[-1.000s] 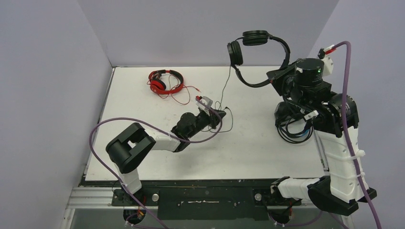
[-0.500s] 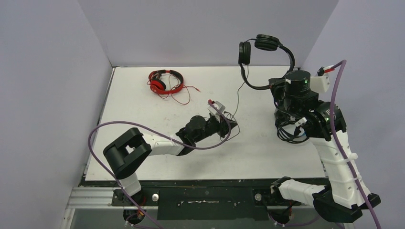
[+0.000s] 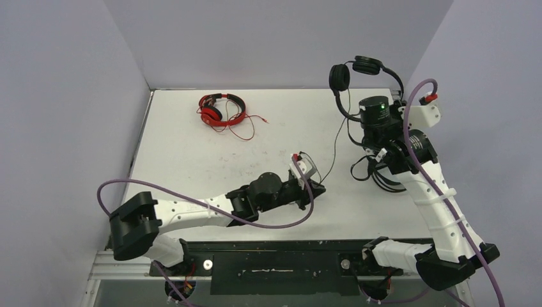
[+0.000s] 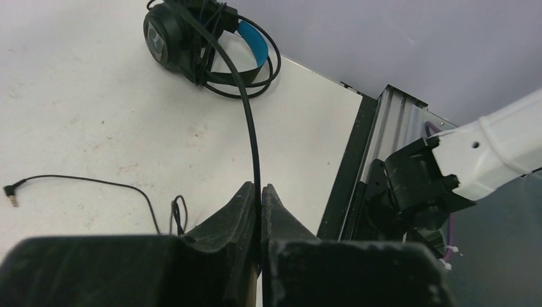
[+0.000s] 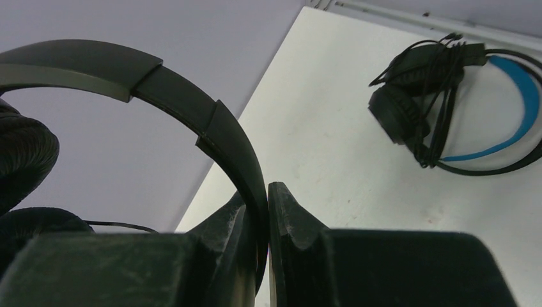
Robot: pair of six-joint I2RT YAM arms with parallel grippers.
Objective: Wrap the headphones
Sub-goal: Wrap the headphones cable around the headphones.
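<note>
My right gripper (image 5: pixel 259 190) is shut on the headband of the all-black headphones (image 3: pixel 356 69), holding them in the air over the table's far right; the headband (image 5: pixel 172 89) arcs up from the jaws. Their thin black cable (image 3: pixel 332 150) hangs down to my left gripper (image 3: pixel 317 188), which is shut on it well above the table's near middle. In the left wrist view the cable (image 4: pixel 252 128) runs up out of the closed left gripper (image 4: pixel 257 188), and its free end with the plug (image 4: pixel 9 190) lies on the table.
Black headphones with a blue headband (image 4: pixel 192 38) lie wrapped in their cord at the right, partly under my right arm (image 3: pixel 383 174). Red headphones (image 3: pixel 222 109) with a loose red cord lie at the far left. The table's near edge and metal rail (image 4: pixel 390 141) are close to my left gripper.
The right arm swung the black headphones to the right and down. My left gripper slid right and toward the near edge, keeping the cable, and its jaws are still shut.
</note>
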